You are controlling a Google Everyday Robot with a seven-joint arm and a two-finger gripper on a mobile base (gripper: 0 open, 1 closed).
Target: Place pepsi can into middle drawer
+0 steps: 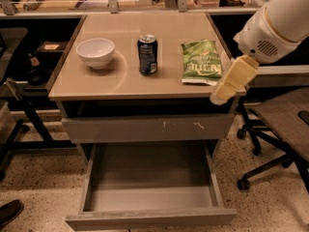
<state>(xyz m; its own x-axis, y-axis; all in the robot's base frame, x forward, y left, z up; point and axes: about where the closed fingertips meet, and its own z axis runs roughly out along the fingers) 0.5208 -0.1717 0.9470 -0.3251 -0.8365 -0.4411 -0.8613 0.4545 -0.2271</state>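
The gripper (222, 92), middle right, open or closed I cannot tell, should reach left and hold the can (147, 55) around its middle.

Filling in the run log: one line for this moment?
pepsi can: upright on tabletop between white bowl and green chip bag | middle drawer: pulled open | gripper: off tabletop edge beside chip bag, apart from can

White bowl (95, 52) left on tabletop (145, 83); green chip bag (201, 62) right; office chair (282, 122) far right.
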